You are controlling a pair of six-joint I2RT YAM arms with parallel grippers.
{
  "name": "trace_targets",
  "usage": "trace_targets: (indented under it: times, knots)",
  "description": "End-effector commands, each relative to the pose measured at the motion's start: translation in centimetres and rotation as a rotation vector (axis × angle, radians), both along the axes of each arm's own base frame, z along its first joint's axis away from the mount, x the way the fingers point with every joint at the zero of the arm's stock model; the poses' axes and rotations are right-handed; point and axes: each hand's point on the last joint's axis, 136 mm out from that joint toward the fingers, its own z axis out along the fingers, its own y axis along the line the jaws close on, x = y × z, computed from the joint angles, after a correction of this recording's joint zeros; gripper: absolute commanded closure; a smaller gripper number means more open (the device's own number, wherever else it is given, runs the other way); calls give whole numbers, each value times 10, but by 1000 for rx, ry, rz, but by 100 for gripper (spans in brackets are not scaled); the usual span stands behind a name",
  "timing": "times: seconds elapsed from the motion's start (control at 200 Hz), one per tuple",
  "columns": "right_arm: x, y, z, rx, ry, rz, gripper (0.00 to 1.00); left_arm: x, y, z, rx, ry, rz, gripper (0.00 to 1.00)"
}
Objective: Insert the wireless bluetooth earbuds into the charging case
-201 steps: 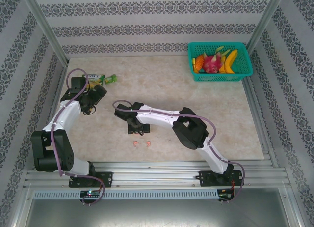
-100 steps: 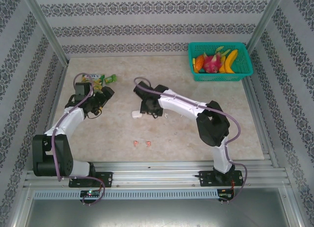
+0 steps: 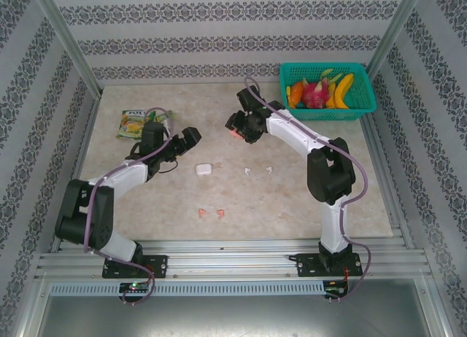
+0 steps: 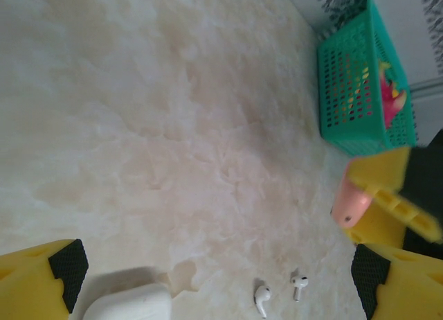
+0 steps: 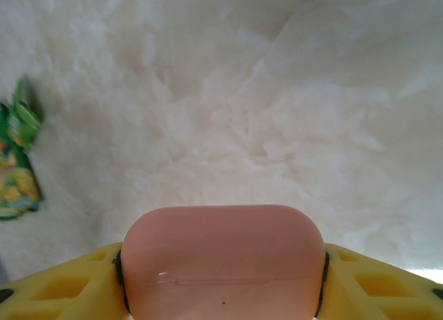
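Observation:
My right gripper [image 3: 236, 125] is shut on a closed salmon-pink charging case [image 5: 221, 261], held above the far middle of the table; the same case [image 4: 351, 203] appears in the left wrist view. A closed white case [image 3: 203, 169] lies mid-table, just right of my open left gripper [image 3: 188, 138], whose jaws hold nothing. Two white earbuds [image 3: 248, 171] [image 3: 268, 169] lie right of the white case; the left wrist view has them [image 4: 261, 298] [image 4: 299, 285] beside the white case [image 4: 128, 306]. Two pink earbuds [image 3: 198, 214] [image 3: 220, 214] rest near the front edge.
A teal basket [image 3: 363, 111] of toy fruit stands at the far right corner. A green snack packet [image 3: 133, 123] lies at the far left, behind the left arm. Patterned walls and metal posts surround the marble table [image 3: 306, 198].
The right arm swung from the near middle toward the far side, carrying the pink case. The left gripper moved right, toward the white case, staying open.

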Motion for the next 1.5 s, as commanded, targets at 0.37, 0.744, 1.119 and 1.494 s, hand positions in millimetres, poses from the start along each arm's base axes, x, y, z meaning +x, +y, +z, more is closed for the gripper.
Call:
trace_targets:
  times: [0.37, 0.744, 1.119, 1.494]
  knots:
    - [36, 9, -14, 244, 71, -137, 41, 60, -97, 15, -2, -202, -189, 8]
    - [39, 7, -17, 321, 97, -191, 41, 74, -123, 4, -29, -229, -208, 26]
    - [35, 8, -18, 359, 121, -218, 41, 86, -132, 1, -56, -252, -193, 37]
    - [32, 11, -24, 408, 153, -247, 41, 90, -137, -5, -78, -259, -178, 49]
